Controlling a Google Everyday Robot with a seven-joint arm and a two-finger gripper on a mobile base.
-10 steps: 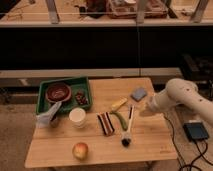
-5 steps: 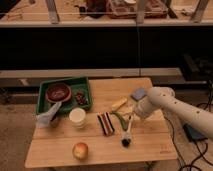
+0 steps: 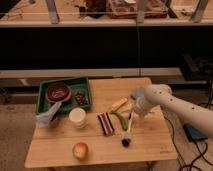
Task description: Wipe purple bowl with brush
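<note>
**Arm swings in over the brush**

Swinging in from the bench's outer edge over the last second, the gripper (image 3: 133,109) now hangs right at the handle end of the brush (image 3: 127,131), close above it or perhaps just touching. Whether it is spread or already closed on the handle I cannot tell from where I stand; the white wrist hides that part. Nothing else has shifted.

That brush lies flat on the bench (image 3: 150,145), pale handle pointing up toward the gripper and dark bristle head toward the bench's near edge. It looks as if the arm (image 3: 167,102) has come at the handle so the bristles stay free for wiping.

Just beside the brush lie a curved green vegetable (image 3: 118,120) and, a little past it, a striped packet (image 3: 105,123). A yellow item (image 3: 119,104) sits near the handle end. These crowd that side of the brush, so I judge a pinch from straight above safer than a sideways reach.

Well apart from the brush, beyond a white cup (image 3: 77,117), the purple bowl (image 3: 58,92) sits upright in a green tray (image 3: 65,81). An apple (image 3: 80,150) rests about level with the brush head, off toward the cup's side.

By my reckoning the step in hand is picking up the brush; the wiping has not begun.
</note>
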